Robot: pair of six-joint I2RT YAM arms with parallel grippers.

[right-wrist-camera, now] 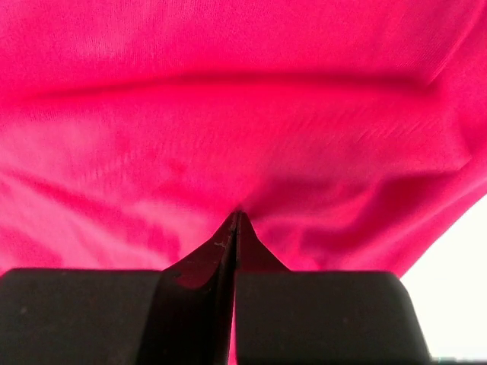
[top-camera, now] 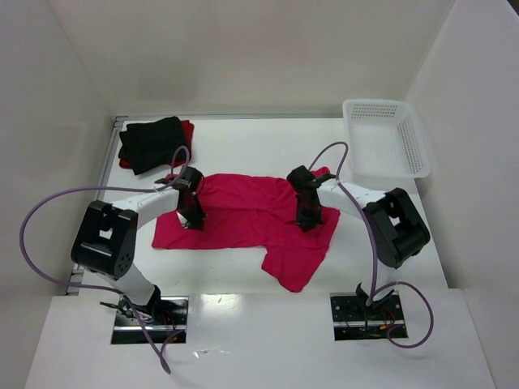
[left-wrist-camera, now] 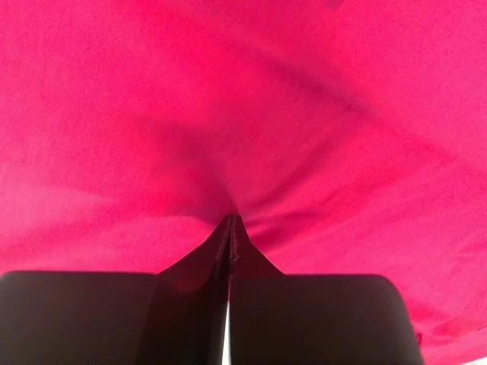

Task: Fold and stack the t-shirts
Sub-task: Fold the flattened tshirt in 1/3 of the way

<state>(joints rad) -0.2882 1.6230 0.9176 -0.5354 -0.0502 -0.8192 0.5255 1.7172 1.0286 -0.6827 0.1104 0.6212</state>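
Observation:
The crimson-pink t-shirt point(top-camera: 243, 215) lies spread out in the middle of the table, one sleeve trailing toward the near edge. My left gripper point(top-camera: 193, 220) stands on its left part and my right gripper point(top-camera: 306, 223) on its right part. In the left wrist view the left gripper point(left-wrist-camera: 230, 220) has its jaws shut, and the pink cloth point(left-wrist-camera: 243, 91) puckers into its tips. The right gripper point(right-wrist-camera: 237, 215) is likewise shut, with creases of the pink cloth point(right-wrist-camera: 228, 114) running into it. At the back left a folded black t-shirt point(top-camera: 150, 142) lies on a darker red one point(top-camera: 188, 130).
A white perforated basket point(top-camera: 389, 146) stands at the back right corner. White walls close off the table at the left, back and right. Purple cables loop from both arms. Bare table point(right-wrist-camera: 456, 304) shows past the shirt's right edge.

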